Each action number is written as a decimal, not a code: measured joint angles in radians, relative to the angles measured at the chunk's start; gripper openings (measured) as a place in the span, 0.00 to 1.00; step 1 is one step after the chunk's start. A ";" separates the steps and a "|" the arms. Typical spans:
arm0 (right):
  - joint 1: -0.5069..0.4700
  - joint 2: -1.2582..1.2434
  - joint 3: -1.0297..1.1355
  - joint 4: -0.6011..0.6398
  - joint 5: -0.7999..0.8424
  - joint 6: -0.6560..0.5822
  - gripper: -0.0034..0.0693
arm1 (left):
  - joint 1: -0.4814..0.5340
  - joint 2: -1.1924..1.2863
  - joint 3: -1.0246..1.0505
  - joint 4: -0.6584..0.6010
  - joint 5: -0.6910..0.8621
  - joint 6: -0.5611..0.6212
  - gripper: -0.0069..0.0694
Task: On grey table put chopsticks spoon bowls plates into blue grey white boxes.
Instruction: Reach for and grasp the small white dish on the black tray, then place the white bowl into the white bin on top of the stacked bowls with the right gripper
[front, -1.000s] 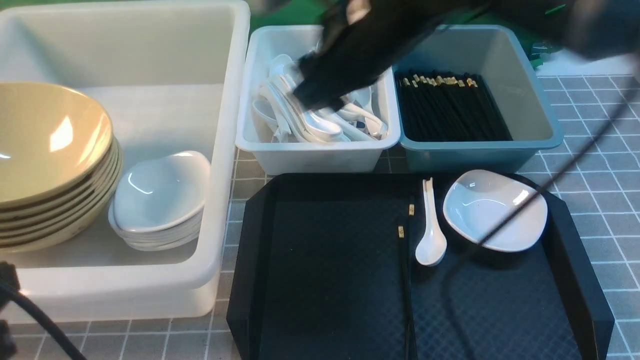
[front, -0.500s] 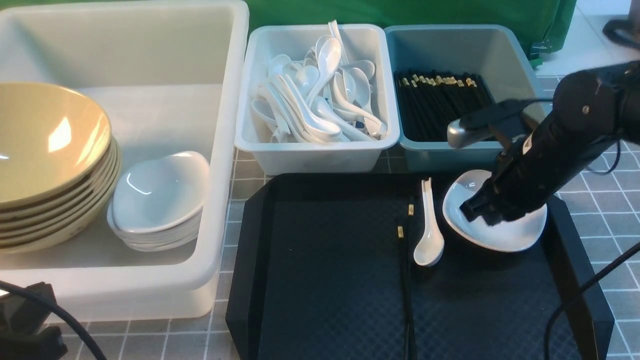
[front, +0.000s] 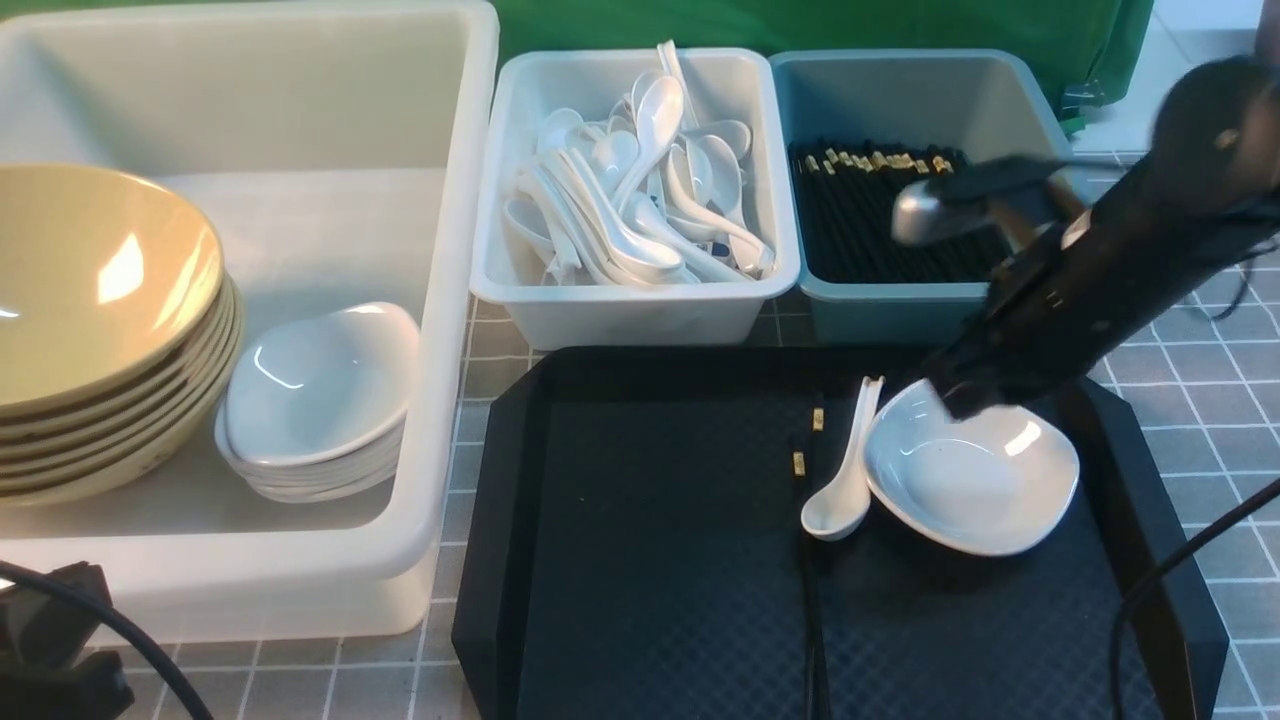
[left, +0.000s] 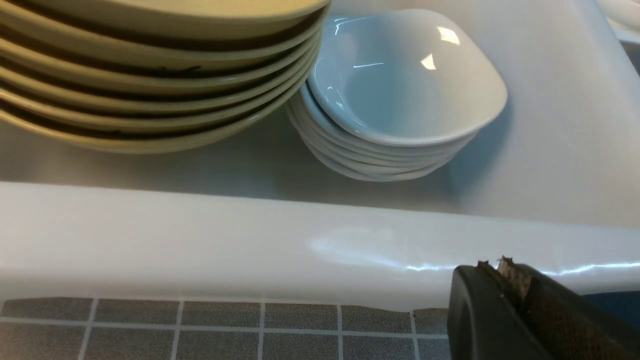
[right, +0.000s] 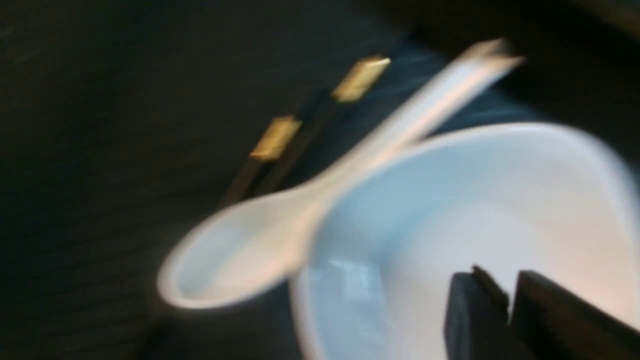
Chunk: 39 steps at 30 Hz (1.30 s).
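Front view. Right claw is low over the black tray, tips at the far rim of the white plate. The plate lies directly beneath the claw and spreads out on its near side. A spoon touches the plate's edge, just beside the claw on its left. The chopsticks lie just past the spoon. The white tub, where the plate likely belongs on the stack of plates, is well apart to the claw's left.

Left wrist view. Left claw is pressed together and holds nothing. It hangs over the grey surface just outside the tub's rim.

Right wrist view, blurred. Right claw has its fingers nearly together with a thin slit between them, set against the plate. Cannot tell whether the rim is nipped. Spoon and chopsticks are close by.

Handling, my judgement: the plate is hard, glazed, slippery and fairly light, and would chip if dropped. The raised rim is the only hold. Bite deep across it and keep it level. Expect the touching spoon to be nudged.
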<state>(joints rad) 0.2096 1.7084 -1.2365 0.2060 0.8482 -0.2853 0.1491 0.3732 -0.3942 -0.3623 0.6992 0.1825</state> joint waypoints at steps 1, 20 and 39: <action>-0.016 0.003 -0.001 -0.010 0.000 0.000 0.35 | 0.000 0.000 0.000 0.000 0.000 0.000 0.08; -0.085 0.139 -0.001 0.035 0.033 0.001 0.25 | 0.000 0.000 0.000 0.000 0.000 0.004 0.08; 0.300 -0.042 -0.049 1.352 -0.343 -0.835 0.13 | 0.000 0.000 0.000 0.000 -0.006 0.004 0.08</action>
<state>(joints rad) 0.5094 1.6668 -1.2853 1.5582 0.5048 -1.1199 0.1491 0.3732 -0.3942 -0.3623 0.6933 0.1867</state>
